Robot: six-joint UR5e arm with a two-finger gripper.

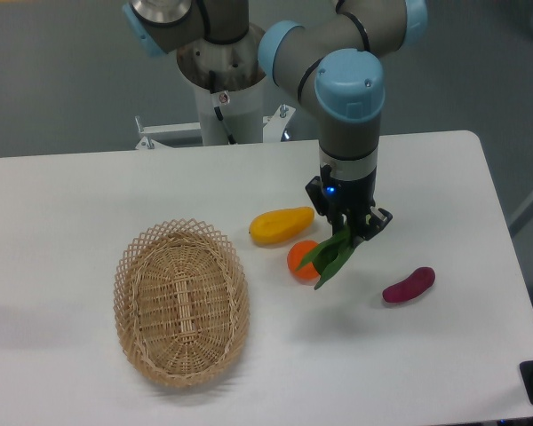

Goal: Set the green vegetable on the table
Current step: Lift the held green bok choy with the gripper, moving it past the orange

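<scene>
The green vegetable (331, 257) hangs from my gripper (350, 232), which is shut on its upper end. The leaf slants down to the left, its tip in front of an orange round fruit (298, 258). The leaf's lower tip is clear of the white table (409, 177). The gripper points straight down, between the yellow fruit (282, 225) and the purple eggplant-like piece (409, 285).
An oval wicker basket (181, 302) stands empty at the left of the table. The yellow fruit and orange fruit lie close to the left of the gripper, the purple piece to its lower right. The robot's base (222, 89) stands at the table's far edge.
</scene>
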